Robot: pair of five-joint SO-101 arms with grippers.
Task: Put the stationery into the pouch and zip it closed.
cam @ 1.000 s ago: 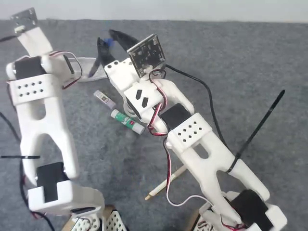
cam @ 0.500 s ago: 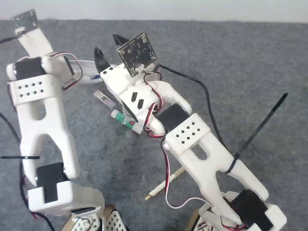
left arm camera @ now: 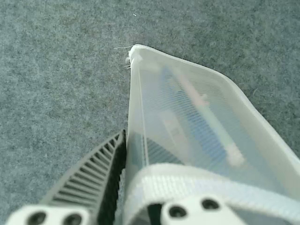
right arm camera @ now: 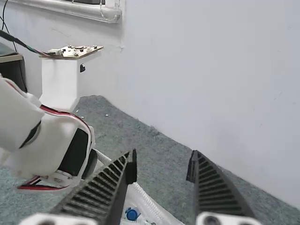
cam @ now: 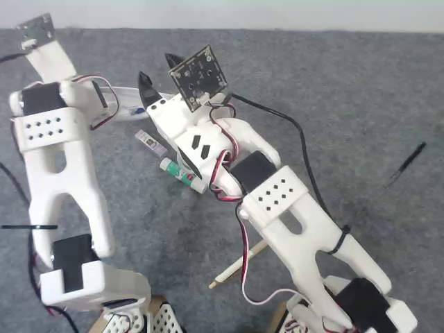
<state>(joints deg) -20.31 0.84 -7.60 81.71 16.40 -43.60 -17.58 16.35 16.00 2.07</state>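
In the left wrist view my left gripper (left arm camera: pixel 126 187) is shut on the rim of the translucent pouch (left arm camera: pixel 197 122), which holds a blue pen (left arm camera: pixel 206 126). In the high view the pouch (cam: pixel 128 104) pokes out at the back left beside the left arm. My right gripper (cam: pixel 158 73) hangs open just above it, nothing between its black fingers. The right wrist view shows that gripper (right arm camera: pixel 161 173) over the pouch's rim (right arm camera: pixel 143 199). On the carpet lie a small purple-and-white item (cam: pixel 150 143), a green-and-white glue stick (cam: pixel 182 173) and a wooden stick (cam: pixel 239 267).
The left arm (cam: pixel 52 125) stands close beside the right arm (cam: pixel 277 201), and the loose items lie between them. A black cable (cam: pixel 298 146) trails over the grey carpet at the right. A white wall runs along the back.
The right gripper turned and opened over the pouch. The blue item seen at its fingers a second ago is gone from them. The left arm kept still.
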